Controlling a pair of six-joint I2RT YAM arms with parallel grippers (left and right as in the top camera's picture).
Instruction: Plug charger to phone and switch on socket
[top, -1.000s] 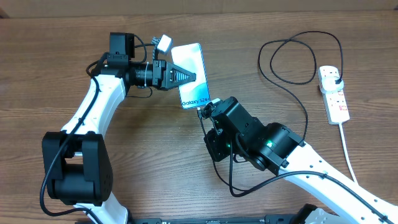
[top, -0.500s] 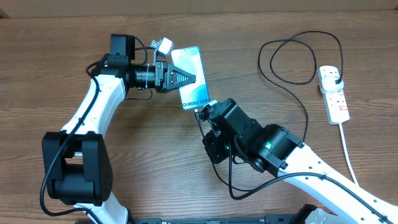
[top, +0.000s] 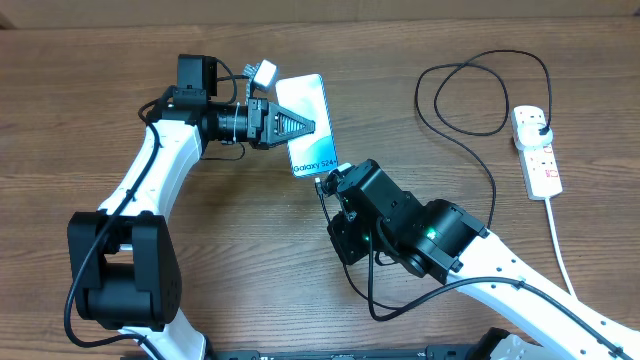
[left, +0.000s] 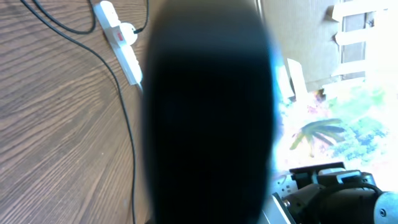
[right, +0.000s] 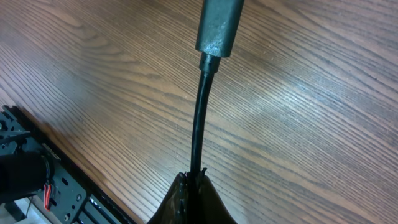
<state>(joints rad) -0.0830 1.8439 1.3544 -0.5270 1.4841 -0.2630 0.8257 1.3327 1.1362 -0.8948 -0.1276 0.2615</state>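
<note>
- left gripper (top: 305, 125) is clamped across the phone (top: 312, 100), upper middle of the overhead frame
- right gripper (right: 194, 183) pinches the charger (right: 200, 112) cable, its tip just beside the phone's lower end
- socket (top: 536, 150) lies on the desk (top: 100, 60) far right, well apart

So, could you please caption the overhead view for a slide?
Left gripper grips the phone; right gripper holds the charger cable near its plug end.

Worktop (top: 110, 50): brown wood-grain surface, evenly lit. Past its far edge: narrow pale strip (top: 300, 8). Left wrist view, beyond the worktop: glaring brightness, blurred green patch (left: 351, 121).
</note>
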